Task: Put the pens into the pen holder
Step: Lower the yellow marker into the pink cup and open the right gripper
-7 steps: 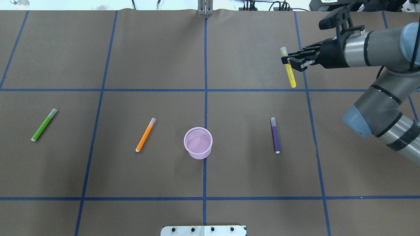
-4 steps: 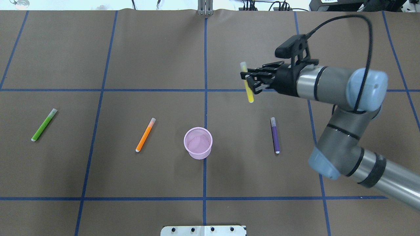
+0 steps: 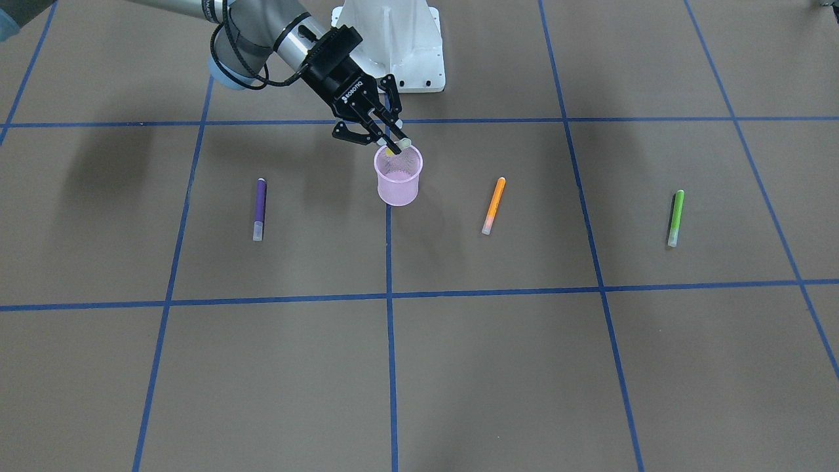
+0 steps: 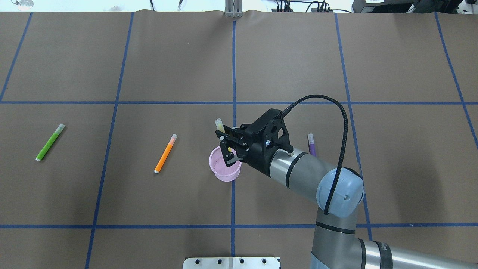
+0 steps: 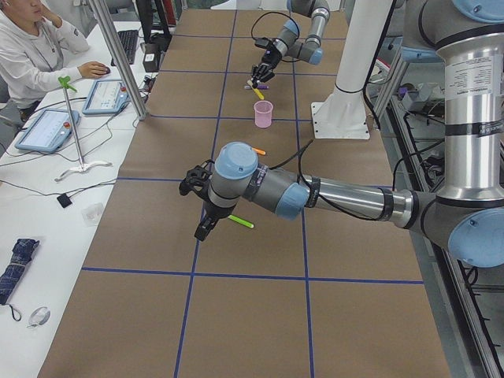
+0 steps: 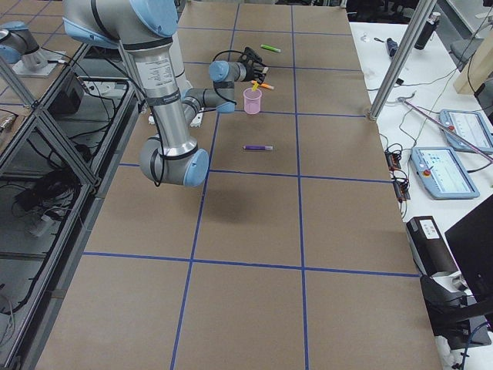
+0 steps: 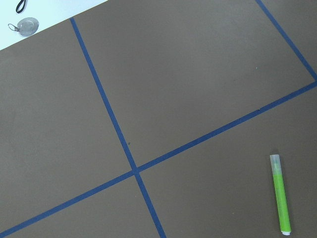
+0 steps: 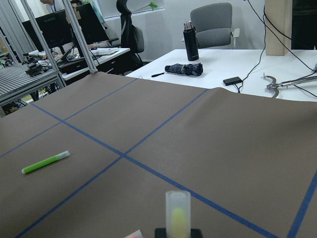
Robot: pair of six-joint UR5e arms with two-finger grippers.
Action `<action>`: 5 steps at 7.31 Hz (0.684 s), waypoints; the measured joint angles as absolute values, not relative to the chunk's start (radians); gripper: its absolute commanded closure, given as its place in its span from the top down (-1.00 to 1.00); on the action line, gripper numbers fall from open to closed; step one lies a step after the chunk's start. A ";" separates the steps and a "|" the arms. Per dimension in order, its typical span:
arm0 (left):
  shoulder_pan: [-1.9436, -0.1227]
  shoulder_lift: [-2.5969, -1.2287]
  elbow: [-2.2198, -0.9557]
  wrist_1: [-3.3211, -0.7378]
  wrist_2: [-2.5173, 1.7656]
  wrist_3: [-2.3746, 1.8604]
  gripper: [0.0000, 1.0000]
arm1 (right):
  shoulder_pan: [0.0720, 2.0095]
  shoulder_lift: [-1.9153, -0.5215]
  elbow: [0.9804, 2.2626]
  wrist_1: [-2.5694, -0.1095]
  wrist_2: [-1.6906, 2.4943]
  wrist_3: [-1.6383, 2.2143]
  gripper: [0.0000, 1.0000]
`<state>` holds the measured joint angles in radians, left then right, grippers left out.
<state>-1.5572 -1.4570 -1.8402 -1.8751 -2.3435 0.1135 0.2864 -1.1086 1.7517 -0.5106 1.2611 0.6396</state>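
My right gripper is shut on the yellow pen and holds it at a slant, cap up, with its lower end at the rim of the pink mesh pen holder. The front view shows the same gripper over the holder. The orange pen lies left of the holder and the green pen lies far left. The purple pen lies to the right, partly hidden by my arm. My left gripper hovers by the green pen; it is open.
A metal plate sits at the table's near edge and the white robot base stands behind the holder. A side table with tablets and a seated operator runs along the far side.
My right arm has carried the yellow pen from the far right of the table leftward and toward me, down to the pen holder's rim. The other pens and the holder have not moved.
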 measured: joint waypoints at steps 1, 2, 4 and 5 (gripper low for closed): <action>-1.557 -1.457 -1.839 -1.874 -2.343 0.114 1.00 | 0.267 -1.106 1.749 -0.511 1.239 0.620 0.73; -1.557 -1.457 -1.838 -1.874 -2.343 0.114 0.99 | 0.253 -1.099 1.748 -0.513 1.213 0.616 0.98; -1.557 -1.455 -1.836 -1.873 -2.343 0.114 1.00 | 0.240 -1.075 1.751 -0.542 1.176 0.649 0.98; -1.556 -1.453 -1.833 -1.873 -2.344 0.117 1.00 | 0.250 -1.068 1.761 -0.583 1.178 0.700 0.98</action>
